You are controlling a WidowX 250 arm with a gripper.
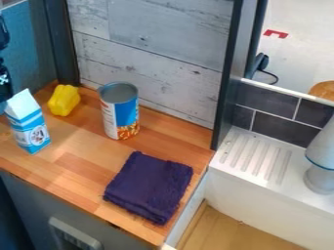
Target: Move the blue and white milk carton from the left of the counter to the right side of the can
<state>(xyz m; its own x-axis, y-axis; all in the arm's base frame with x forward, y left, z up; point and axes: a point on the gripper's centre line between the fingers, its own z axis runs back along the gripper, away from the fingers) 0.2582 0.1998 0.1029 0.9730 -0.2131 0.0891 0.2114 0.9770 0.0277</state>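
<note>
The cloth (149,187) is laid folded at lower centre and the carton (29,129) stood near the gripper (5,83), far left, which is wide open; its remaining work cannot be told.

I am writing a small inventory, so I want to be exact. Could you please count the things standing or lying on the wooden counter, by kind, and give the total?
Carton: 1
Can: 1
Folded cloth: 1
Yellow thing, exact kind unclear: 1
Total: 4
</note>
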